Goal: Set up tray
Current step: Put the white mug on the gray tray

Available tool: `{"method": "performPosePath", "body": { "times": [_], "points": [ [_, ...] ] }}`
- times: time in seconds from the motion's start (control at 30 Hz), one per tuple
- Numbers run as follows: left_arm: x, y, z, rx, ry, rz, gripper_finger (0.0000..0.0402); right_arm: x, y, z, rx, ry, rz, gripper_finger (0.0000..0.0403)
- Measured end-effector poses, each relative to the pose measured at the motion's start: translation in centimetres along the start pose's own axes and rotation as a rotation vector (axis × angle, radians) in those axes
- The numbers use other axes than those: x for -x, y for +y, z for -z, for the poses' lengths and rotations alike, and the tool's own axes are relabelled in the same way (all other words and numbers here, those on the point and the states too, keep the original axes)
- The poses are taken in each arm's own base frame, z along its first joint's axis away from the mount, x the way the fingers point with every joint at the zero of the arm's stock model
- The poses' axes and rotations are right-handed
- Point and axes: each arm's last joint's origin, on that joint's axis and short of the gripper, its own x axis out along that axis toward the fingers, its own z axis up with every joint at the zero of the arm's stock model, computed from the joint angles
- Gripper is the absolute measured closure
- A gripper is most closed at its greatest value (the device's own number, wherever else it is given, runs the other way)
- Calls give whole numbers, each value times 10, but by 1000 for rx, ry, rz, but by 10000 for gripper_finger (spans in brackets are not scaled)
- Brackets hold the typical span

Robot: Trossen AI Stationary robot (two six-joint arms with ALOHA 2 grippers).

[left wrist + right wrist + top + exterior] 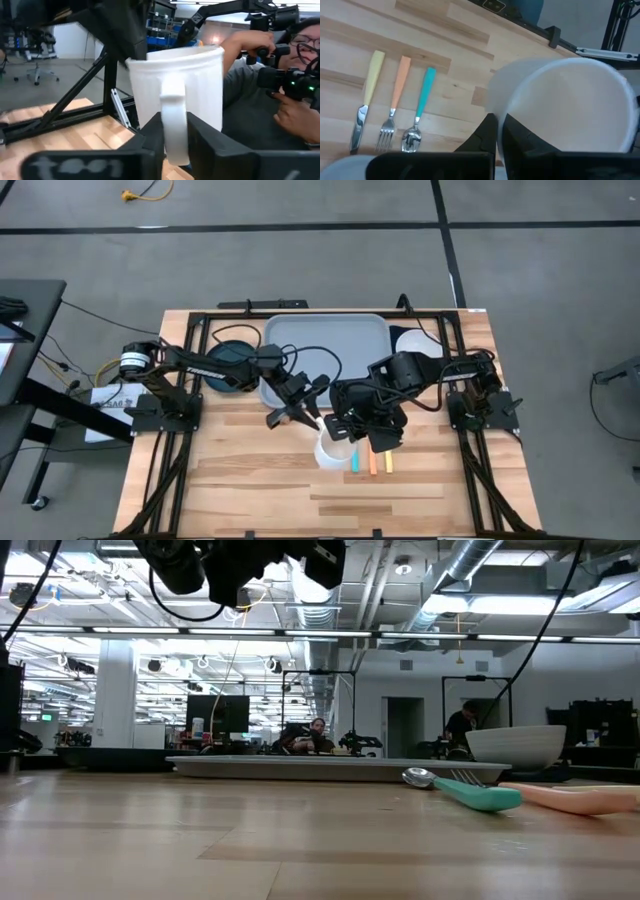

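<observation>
Both arms meet over table [250,480] centre. Left gripper [175,137] pinches handle of white mug [180,85]; right gripper [499,132] grips the mug's rim. Mug held clear of the table, just in front of tray [330,335], which lies at the far middle. Spoon [420,107], fork [394,100], knife [366,97] lie side by side near the mug

A white mug [331,448] beside three pastel utensils — teal spoon [418,110], orange fork [393,102], yellow knife [366,97].
</observation>
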Motion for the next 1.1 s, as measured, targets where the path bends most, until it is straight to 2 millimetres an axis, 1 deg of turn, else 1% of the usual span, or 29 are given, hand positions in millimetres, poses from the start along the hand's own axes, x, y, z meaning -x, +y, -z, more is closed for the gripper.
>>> {"method": "performPosePath", "body": {
  "times": [0.2,0.3,0.37,0.5,0.6,0.77,1.0,1.1],
  "points": [
    [4,3,-1,7,-2,-11,369,0,0,0,-4,1,-3,402],
    [4,3,-1,4,-5,-10,357,0,-1,0,-58,-2,12,399],
    [4,3,-1,-1,-6,-5,355,0,-3,0,-107,-5,26,391],
    [4,3,-2,-15,-8,3,368,0,-4,0,-178,-11,43,368],
    [6,3,-2,-21,-7,8,369,0,-6,0,-218,-13,58,351],
    [10,6,-3,-12,-5,1,357,0,-6,0,-275,-3,64,334],
    [18,12,-3,5,2,-17,368,16,-6,-1,-324,18,101,326],
    [20,13,-3,18,3,-16,364,24,-3,0,-326,38,127,326]
  ]
}}
